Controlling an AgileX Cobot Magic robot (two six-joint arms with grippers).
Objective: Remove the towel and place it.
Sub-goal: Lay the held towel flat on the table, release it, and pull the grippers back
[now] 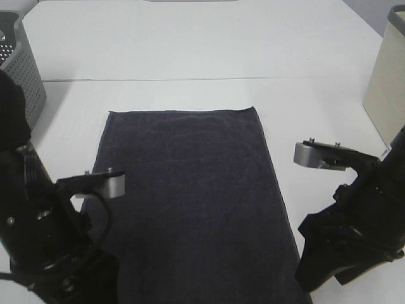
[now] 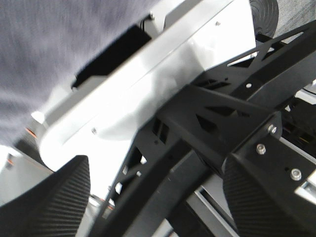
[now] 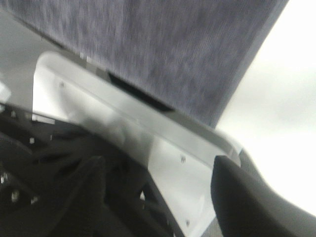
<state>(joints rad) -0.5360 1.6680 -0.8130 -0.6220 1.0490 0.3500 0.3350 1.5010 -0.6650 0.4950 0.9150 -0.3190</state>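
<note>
- The towel (image 1: 190,196) lies spread flat on the table (image 1: 190,50), its near end between my arms.
- Left end effector (image 2: 158,207) and right end effector (image 3: 168,197): fingers apart, gripping nothing.
- I'd withdraw both evenly so neither snags the hem.

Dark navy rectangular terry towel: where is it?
In the exterior high view, the towel lies flat on the white table, between the left arm and right arm.

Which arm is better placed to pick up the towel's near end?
Right, probably. The right fingers, open, have the towel straight ahead, side edge included; the left fingers, also open, have mostly the arm's own parts in view.
</note>
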